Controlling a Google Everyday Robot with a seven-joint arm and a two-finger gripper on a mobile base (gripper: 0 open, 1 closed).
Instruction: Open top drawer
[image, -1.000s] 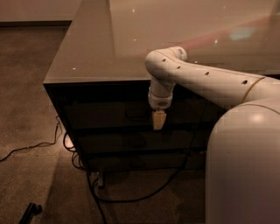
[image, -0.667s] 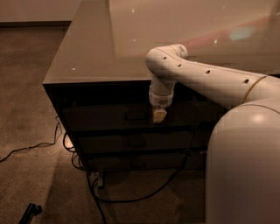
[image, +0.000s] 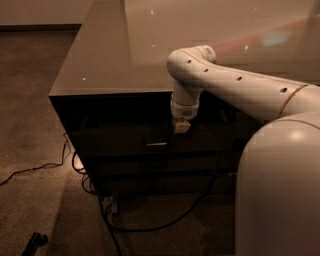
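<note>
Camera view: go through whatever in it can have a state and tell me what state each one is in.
top drawer: partly open, no inner floor showing.
pincer: pointing down at the drawer front, just above and right of the handle; contact unclear.
cable: lying slack on the floor.
</note>
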